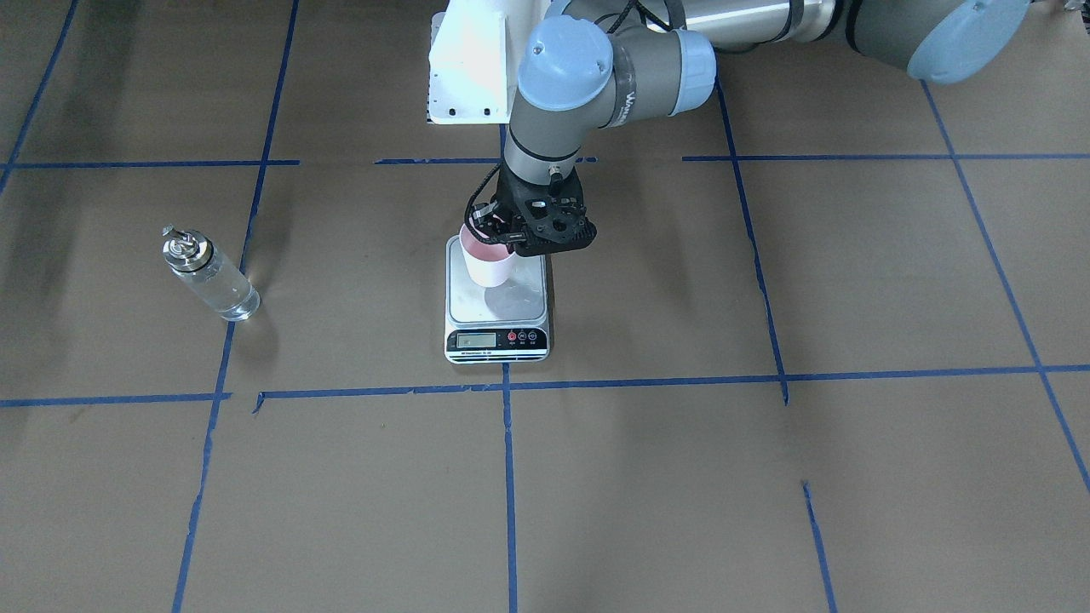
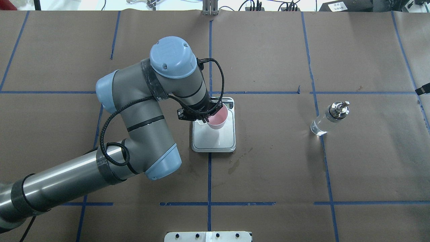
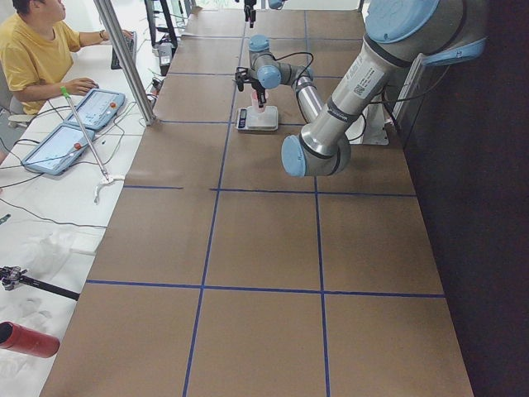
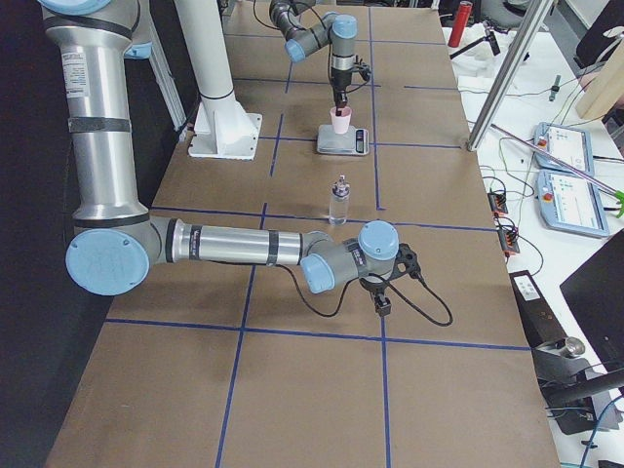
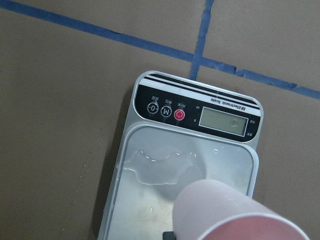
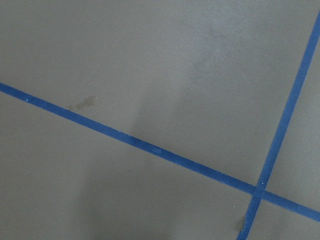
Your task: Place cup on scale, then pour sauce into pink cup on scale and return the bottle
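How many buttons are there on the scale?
3, in a row on the black strip of the scale, left of the display in the left wrist view: a dark zero button, a dark M button, then a red button.

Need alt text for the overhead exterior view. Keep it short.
The left pincer holds a small pale pink tapered cup by its rim over the steel platform of a flat square digital kitchen scale, mid-frame. A slim clear glass bottle with a silver pour spout stands alone to the right, with nothing touching it.
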